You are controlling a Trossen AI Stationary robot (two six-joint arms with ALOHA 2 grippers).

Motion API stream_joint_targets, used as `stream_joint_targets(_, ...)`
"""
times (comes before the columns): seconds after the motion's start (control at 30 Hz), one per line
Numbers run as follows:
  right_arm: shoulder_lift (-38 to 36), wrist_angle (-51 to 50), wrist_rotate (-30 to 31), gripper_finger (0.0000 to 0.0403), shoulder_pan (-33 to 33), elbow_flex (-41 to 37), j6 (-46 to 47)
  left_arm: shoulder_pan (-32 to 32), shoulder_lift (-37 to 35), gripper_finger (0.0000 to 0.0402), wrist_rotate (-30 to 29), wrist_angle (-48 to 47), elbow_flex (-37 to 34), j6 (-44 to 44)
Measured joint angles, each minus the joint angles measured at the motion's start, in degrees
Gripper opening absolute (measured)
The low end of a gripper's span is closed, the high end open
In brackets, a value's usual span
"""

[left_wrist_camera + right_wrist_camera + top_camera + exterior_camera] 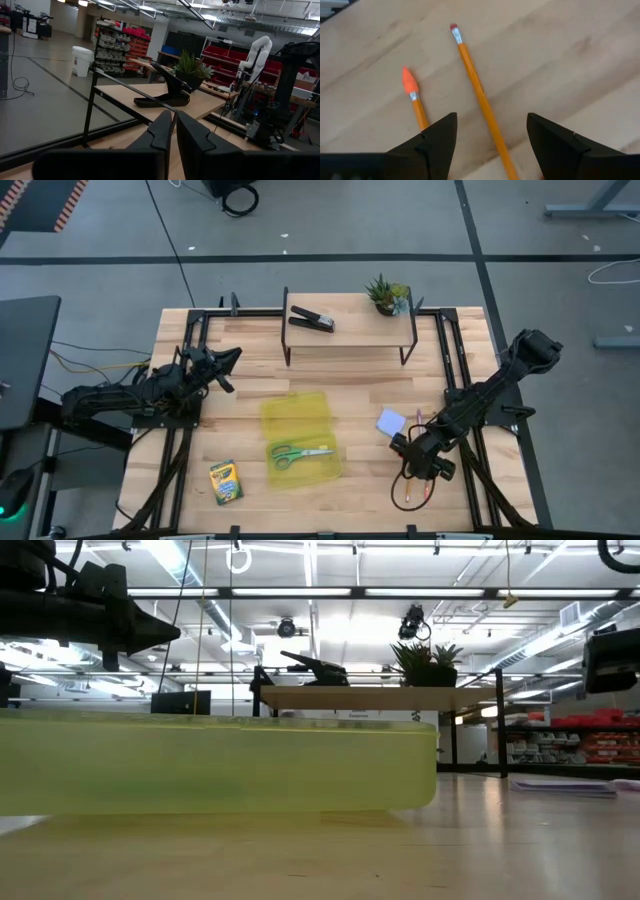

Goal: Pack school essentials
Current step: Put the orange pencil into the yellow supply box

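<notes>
Right gripper [491, 137] at table's 4 o'clock, fingers spread wide, empty, above two orange pencils [480, 95]; one lies between fingers. Scissors [300, 453] in yellow case [298, 418] at centre. Left gripper [228, 362] at 9 o'clock, fingers pressed together, empty.

Grey concrete floor [350, 220], bright ceiling strip lights [300, 592], red-stocked shelves [125, 42].

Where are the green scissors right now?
In the high view, the green scissors lie inside the open yellow case near the table's front middle, with the crayon box just to their left.
</notes>
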Motion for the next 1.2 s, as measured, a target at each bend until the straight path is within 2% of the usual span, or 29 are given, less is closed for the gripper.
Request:
stream_joint_targets(0.63, 0.00, 12.36, -1.33, 0.0240, -0.04, -9.16, -0.74, 0.00, 0.01, 0.0032, 0.02, 0.00, 0.00, 0.00)
stream_joint_targets(0.97, 0.00, 17.33, -1.65, 0.0196, -0.06, -11.24, -1.68, 0.01, 0.00, 0.0037, 0.02, 0.00, 0.00, 0.00)
stream_joint_targets(1.2, 0.00, 17.72, -1.83, 0.0139, -0.07, -11.24, -5.38, 0.01, 0.00, 0.0034, 0.02, 0.01, 0.00, 0.00)
